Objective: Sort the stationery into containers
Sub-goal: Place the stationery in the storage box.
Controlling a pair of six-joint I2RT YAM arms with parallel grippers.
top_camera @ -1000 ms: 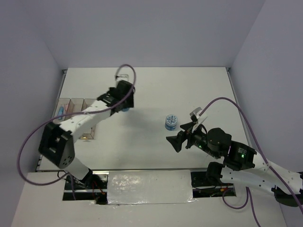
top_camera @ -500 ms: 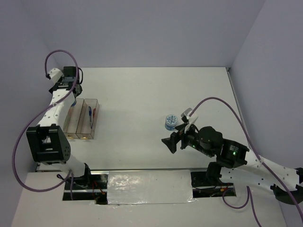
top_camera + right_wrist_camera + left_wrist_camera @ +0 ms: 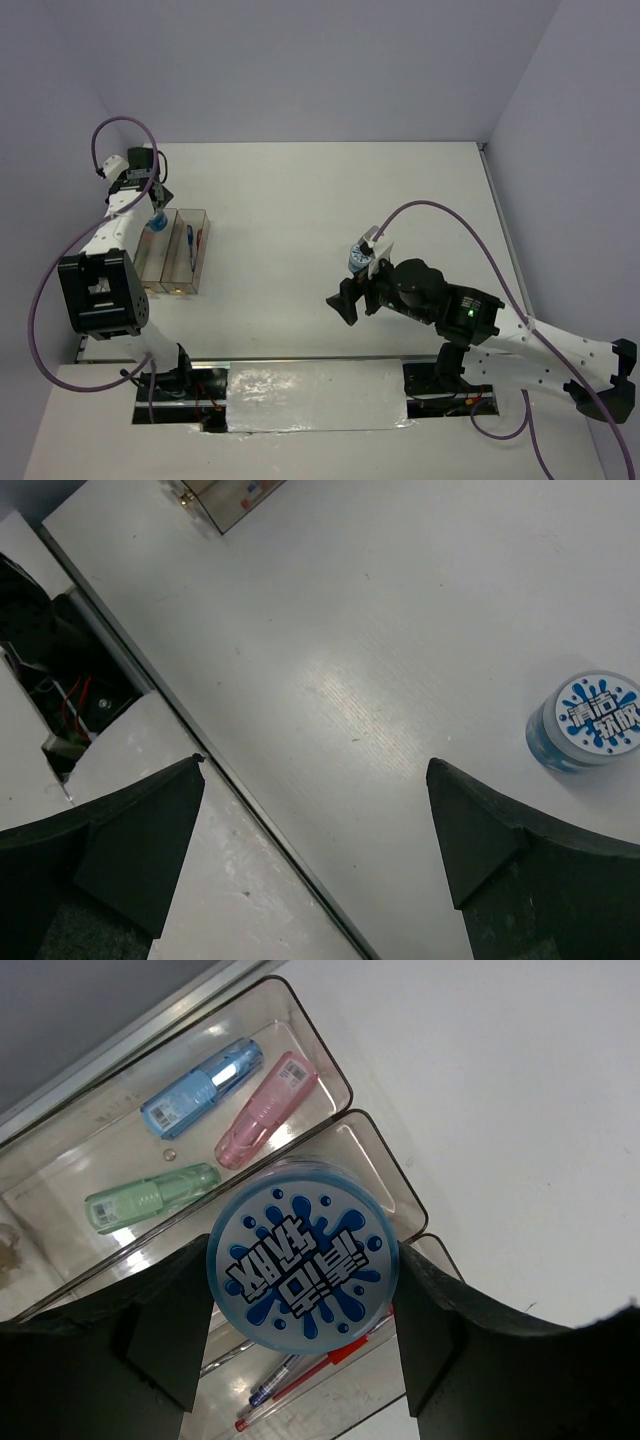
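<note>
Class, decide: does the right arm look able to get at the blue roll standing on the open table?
Probably yes. The right gripper is open, and the blue roll stands alone on bare table close by, though the gripper points past it.

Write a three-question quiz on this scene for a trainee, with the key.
1. True or false: the left gripper is shut on a blue roll.
2. Multiple choice: how many oblong bars lie in the bin at the top of the left wrist view? A: two. B: three. C: four.
3. Fill in: the second blue roll stands on the ____, outside the bins, ahead of the open right gripper.

Key
1. True.
2. B: one light blue, one pink, one green.
3. table.
</note>
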